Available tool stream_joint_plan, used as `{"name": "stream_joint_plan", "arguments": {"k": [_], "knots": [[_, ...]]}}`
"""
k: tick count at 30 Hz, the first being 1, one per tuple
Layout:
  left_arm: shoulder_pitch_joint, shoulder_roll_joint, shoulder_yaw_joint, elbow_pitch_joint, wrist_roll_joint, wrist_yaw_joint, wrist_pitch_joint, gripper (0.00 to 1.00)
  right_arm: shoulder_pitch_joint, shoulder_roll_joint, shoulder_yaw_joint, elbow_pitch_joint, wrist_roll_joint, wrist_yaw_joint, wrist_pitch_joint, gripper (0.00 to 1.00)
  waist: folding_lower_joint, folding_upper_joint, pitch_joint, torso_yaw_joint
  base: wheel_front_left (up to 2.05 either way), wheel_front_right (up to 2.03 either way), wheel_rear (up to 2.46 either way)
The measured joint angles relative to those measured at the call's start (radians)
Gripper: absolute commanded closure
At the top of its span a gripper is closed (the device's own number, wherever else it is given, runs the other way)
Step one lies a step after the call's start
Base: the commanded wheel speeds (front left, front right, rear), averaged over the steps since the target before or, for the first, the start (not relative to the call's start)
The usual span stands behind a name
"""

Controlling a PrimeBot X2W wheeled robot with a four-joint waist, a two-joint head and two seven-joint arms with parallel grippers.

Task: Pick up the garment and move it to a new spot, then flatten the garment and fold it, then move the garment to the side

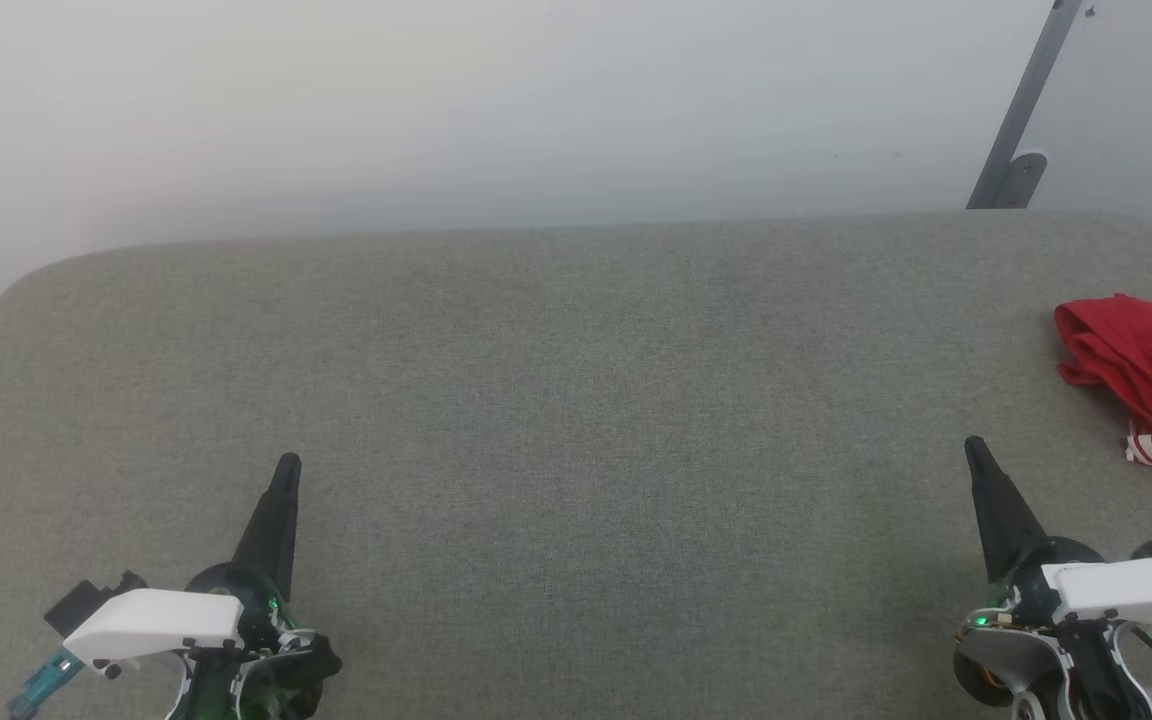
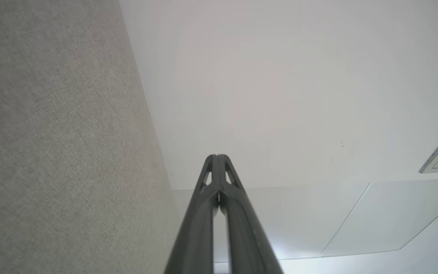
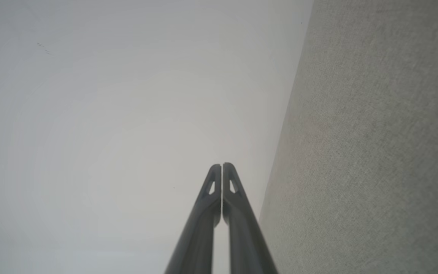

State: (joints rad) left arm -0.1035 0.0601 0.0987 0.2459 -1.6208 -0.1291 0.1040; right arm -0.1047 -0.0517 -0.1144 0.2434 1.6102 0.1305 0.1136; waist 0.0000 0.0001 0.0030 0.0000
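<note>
The garment [image 1: 1146, 375], a red jersey with a bit of white-and-red striped trim, lies bunched at the far right edge of the head view on the grey fabric surface [image 1: 576, 420], partly cut off by the frame. My right gripper [image 1: 972, 445] hovers at the lower right, shut and empty, a short way left of and nearer than the garment. At the lower left my left gripper [image 1: 288, 462] is also shut with nothing in it, far from the garment. In the wrist views the left gripper [image 2: 217, 156] and right gripper [image 3: 221, 165] show their fingers pressed together against a pale wall.
The grey padded surface has rounded far corners and ends at a pale wall [image 1: 496, 110]. A grey metal strut [image 1: 1021, 115] leans against the wall at the upper right.
</note>
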Motion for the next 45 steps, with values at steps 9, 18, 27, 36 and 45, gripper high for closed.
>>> {"name": "stream_joint_plan", "arguments": {"k": [9,18,27,36,45], "knots": [[0.0,-0.001,0.001,0.0,-0.001,0.0,0.0,1.0,0.0,0.0,0.0,0.0,0.0,0.0,0.0,1.0,0.0,0.0,0.0,0.0,0.0,0.0,0.0],[0.0,-0.002,0.003,0.0,-0.001,0.0,0.001,1.0,-0.001,0.0,0.0,0.0,0.0,0.0,0.001,1.0,0.0001,0.0,0.0,0.0,0.0,0.0,0.0],[0.0,-0.002,0.004,0.0,0.0,0.0,0.002,1.0,-0.001,0.0,-0.001,0.0,0.0,0.0,0.001,1.0,0.0001,0.0,0.0,0.0,0.0,0.0,0.0],[0.0,-0.003,0.005,0.0,0.001,0.0,0.004,1.0,-0.001,0.0,-0.001,0.0,0.0,0.0,0.001,1.0,0.0,0.0,0.0,0.0,0.0,0.0,0.0],[0.0,-0.004,0.006,0.0,0.002,0.0,0.005,1.0,-0.001,0.0,-0.001,0.0,0.0,0.0,0.001,1.0,0.0,0.0,0.0,0.0,0.0,0.0,0.0]]}}
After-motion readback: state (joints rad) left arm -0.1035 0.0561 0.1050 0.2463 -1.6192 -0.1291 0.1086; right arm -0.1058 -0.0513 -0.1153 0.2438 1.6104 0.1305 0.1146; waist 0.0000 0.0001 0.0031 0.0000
